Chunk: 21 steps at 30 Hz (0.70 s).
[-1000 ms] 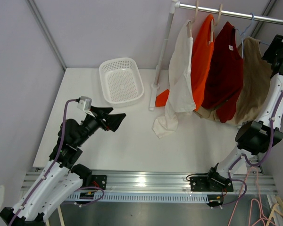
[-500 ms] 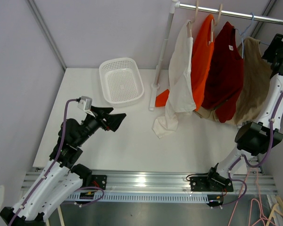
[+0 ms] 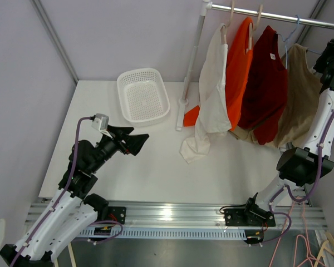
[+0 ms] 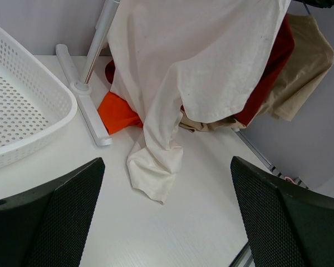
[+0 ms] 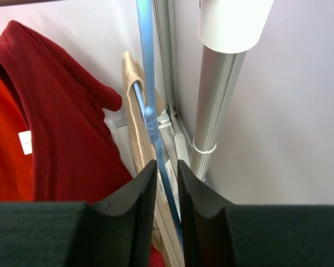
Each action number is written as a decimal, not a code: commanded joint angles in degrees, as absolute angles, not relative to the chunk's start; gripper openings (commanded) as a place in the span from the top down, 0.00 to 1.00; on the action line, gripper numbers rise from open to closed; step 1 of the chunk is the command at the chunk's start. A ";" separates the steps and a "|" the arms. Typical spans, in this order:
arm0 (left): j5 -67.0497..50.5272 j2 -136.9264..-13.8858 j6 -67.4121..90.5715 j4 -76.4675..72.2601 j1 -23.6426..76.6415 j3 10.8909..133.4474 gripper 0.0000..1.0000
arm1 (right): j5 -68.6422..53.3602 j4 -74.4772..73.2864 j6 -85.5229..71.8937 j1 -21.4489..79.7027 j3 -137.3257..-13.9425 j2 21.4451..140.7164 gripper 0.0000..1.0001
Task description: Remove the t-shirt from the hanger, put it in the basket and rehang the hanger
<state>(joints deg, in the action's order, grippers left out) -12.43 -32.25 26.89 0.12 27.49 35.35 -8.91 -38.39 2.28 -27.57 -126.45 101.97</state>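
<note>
Up at two o'clock, my right arm stretches tall to the rail (image 3: pixel 267 15), right gripper (image 5: pixel 164 172) closing on the blue hanger (image 5: pixel 149 105) carrying the tan t-shirt (image 3: pixel 298 94). My left gripper (image 3: pixel 138 138) hangs splayed wide at eight o'clock. White tag (image 5: pixel 25 142) on the dark red shirt (image 5: pixel 67 139): unreadable.

Overhead and left-wrist views share the hanging shirts (image 3: pixel 214 94).

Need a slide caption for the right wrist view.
Right gripper straddling the blue hanger holding the tan shirt, dark red shirt left, metal pole right.
</note>
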 commanded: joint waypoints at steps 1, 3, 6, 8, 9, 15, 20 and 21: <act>-13.27 -31.99 26.10 -1.06 27.95 35.77 0.00 | -9.75 -38.06 2.11 -27.25 -127.36 100.37 0.75; -13.36 -31.91 26.02 -0.97 27.95 35.86 0.01 | -9.93 -37.62 2.02 -27.07 -126.48 100.37 0.75; -13.27 -31.90 26.02 -0.79 27.95 35.77 0.01 | -10.02 -37.00 1.85 -26.89 -125.69 100.37 0.74; -13.27 -31.90 26.02 -0.70 27.95 35.77 0.01 | -10.20 -36.91 1.50 -26.81 -125.59 100.63 0.80; -13.27 -31.82 26.02 -0.70 27.86 35.77 0.00 | -10.20 -36.91 1.23 -26.72 -125.60 100.72 0.82; -13.10 -31.82 26.01 -0.88 27.95 35.68 0.01 | -11.95 -35.51 0.88 -26.54 -125.60 99.93 1.00; -13.36 -32.08 26.10 -1.05 27.95 35.42 0.01 | -11.70 -30.68 -1.58 -26.02 -124.28 97.39 1.00; -13.27 -32.08 26.10 -1.14 27.95 35.42 0.00 | -11.08 -29.89 -1.15 -25.58 -123.84 96.86 1.00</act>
<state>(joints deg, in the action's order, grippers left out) -12.40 -32.12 26.87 0.14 27.49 35.35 -11.22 -35.97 0.30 -26.33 -123.94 101.32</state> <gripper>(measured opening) 0.994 0.022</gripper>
